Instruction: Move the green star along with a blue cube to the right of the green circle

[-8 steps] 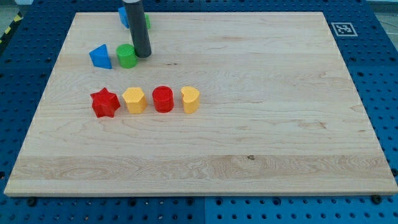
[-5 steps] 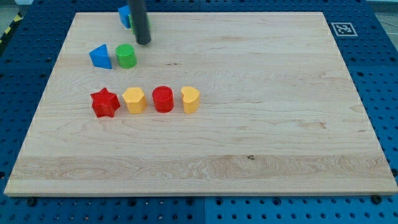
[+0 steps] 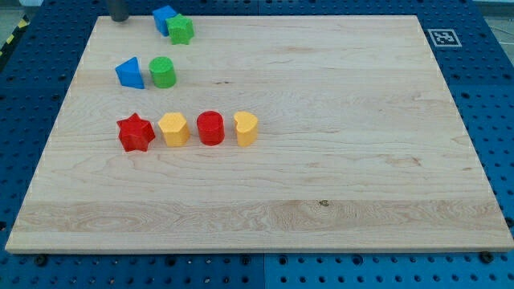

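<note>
Only the bottom stub of the dark rod shows at the view's top left, upright, cut by the frame; my tip (image 3: 120,20) sits at the far left corner of the light wooden board (image 3: 337,160), right on its top edge. No fingers on this rig, just a bare rod, grasping nothing and touching no block. The small green star-shaped block (image 3: 181,30) lies to the right of my tip, apart from it, near the board's top edge. The small blue cube block (image 3: 165,19) sits between my tip and the star, touching the star's upper left side, also apart from my tip. The pair's long axis runs on a slant from upper left (cube) to lower right (star); which way the star's points face is too small to tell. The green round cylinder block (image 3: 163,72), the green circle, stands below the pair, well apart from it, slightly left of the star. Touching or just beside its left side is a blue triangular block (image 3: 129,73); cannot tell if there is a gap. So star and cube are above the circle, not on its right. Lower down, a row runs left to right: red star block (image 3: 135,132), yellow hexagon-like block (image 3: 173,128), red round cylinder block (image 3: 210,128), yellow heart-shaped block (image 3: 246,128), close together, small gaps. A black-and-white square marker tag (image 3: 441,37) sits at the board's top right corner. The board rests on a blue perforated table (image 3: 490,88).
</note>
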Motion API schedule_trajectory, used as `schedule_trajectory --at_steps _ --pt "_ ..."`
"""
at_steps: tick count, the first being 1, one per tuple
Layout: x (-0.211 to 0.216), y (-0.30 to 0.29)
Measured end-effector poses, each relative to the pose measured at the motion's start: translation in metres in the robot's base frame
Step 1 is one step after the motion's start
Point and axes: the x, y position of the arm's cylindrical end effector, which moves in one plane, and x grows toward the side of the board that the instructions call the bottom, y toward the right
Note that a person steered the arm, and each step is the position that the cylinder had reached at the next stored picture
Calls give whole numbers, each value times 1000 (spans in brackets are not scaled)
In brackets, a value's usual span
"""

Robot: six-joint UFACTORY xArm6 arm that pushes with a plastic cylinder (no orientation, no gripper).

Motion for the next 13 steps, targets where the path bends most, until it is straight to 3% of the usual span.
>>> schedule_trajectory --at_steps 2,5,7,8,9,10,13 --pt "0 18" --pt "7 104" --pt "55 172" --pt "83 174" --pt "88 201" --pt "72 213" --pt "75 166"
